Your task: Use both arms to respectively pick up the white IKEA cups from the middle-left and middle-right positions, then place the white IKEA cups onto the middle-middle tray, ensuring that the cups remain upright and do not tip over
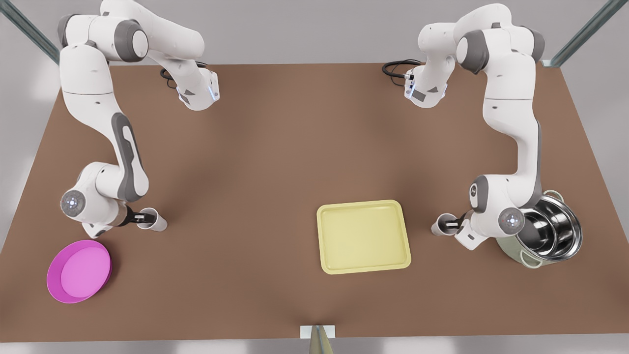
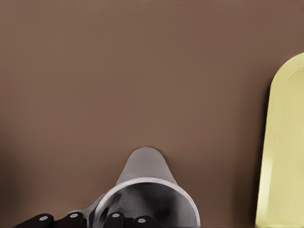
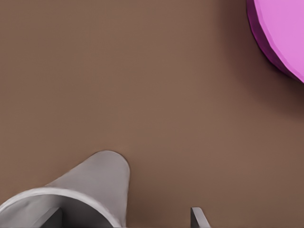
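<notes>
No readable text or markings anywhere.

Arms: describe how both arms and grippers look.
The left arm and right arm are white, rounded segments with grey joint panels, black looped cables and a glowing wrist disc. The left gripper, front view's right, and right gripper, front view's left, are small and black.
</notes>
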